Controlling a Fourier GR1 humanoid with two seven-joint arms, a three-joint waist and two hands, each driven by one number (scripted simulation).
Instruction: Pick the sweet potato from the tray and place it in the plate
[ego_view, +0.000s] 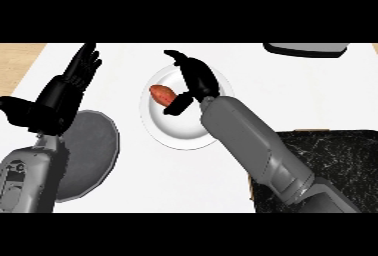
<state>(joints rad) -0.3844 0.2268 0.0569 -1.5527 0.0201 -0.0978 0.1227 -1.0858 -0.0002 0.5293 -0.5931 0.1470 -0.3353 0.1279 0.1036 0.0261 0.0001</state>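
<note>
The reddish-brown sweet potato (161, 94) lies on the left part of the white plate (173, 131) at the counter's middle. My right hand (199, 79) hovers over the plate just right of it, its fingers stretched away toward the far side. Its thumb (179, 106) points down-left and meets the potato's near end. The hand is open and its forearm covers the plate's right side. The dark marbled tray (336, 150) sits at the lower right, partly under that forearm. My left hand (68, 92) rests open at the left, fingers up.
A grey round disc (92, 150) lies at the left, partly under my left forearm. A dark and grey object (304, 49) shows at the far right edge. Wooden surface (18, 57) borders the white counter at the far left.
</note>
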